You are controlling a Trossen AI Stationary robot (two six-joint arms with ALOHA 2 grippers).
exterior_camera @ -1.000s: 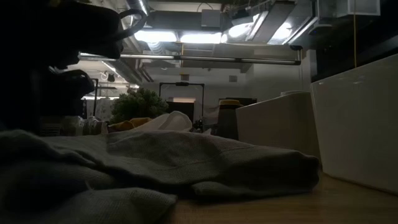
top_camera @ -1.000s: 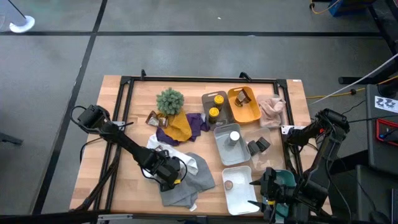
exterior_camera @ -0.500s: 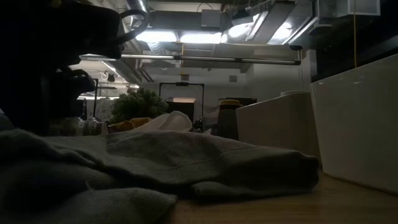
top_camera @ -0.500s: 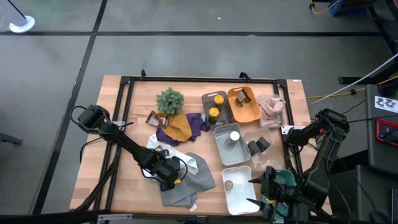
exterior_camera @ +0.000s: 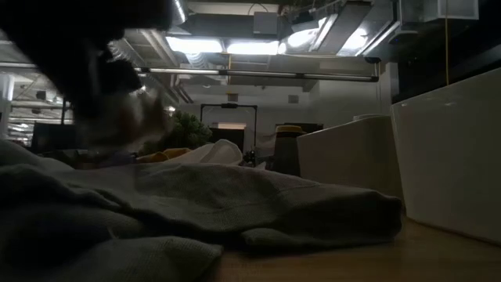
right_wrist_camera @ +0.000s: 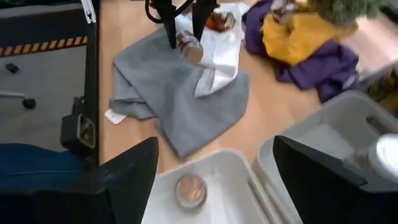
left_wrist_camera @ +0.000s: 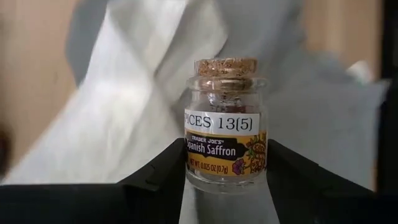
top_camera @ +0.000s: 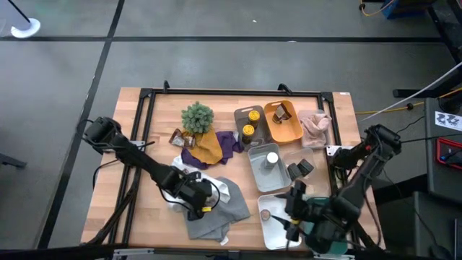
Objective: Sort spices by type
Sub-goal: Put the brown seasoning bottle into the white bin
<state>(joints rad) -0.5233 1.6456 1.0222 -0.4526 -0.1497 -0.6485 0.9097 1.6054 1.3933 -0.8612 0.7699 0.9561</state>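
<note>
A small glass saffron jar [left_wrist_camera: 225, 134] with a cork stopper sits between the fingers of my left gripper [left_wrist_camera: 225, 163], which is shut on it above the grey cloth [top_camera: 216, 211] near the table's front middle. From the right wrist view the jar [right_wrist_camera: 189, 47] shows just above that cloth. My right gripper [top_camera: 292, 211] hangs open over the white tray [top_camera: 283, 232], which holds one small corked glass jar. Yellow-topped tins [top_camera: 250, 121] sit in a grey tray. A white-capped jar [top_camera: 272, 159] stands in another. A brown packet [top_camera: 283, 113] lies in the mustard tray. My left gripper pinches the jar's lower half by its two sides [left_wrist_camera: 189, 171] between its two fingers. The fingers slant down from above, and the jar lies along them with its cork end [left_wrist_camera: 225, 67] pointing away from the gripper. The jar is lifted clear of the grey cloth.
A white cloth [top_camera: 218, 189] lies beside the grey one, mustard and purple cloths [top_camera: 211, 148] behind them. A bushy green plant [top_camera: 197, 115] and brown packets [top_camera: 177, 137] are at the far left. Dark bottles [top_camera: 299, 170] stand right of the trays, a pink cloth [top_camera: 315, 128] at the far right.
My left gripper has risen off the grey cloth, taking the jar up with it. My right gripper has swung from the near right corner toward the table's left and now hangs over the white tray, still open.
</note>
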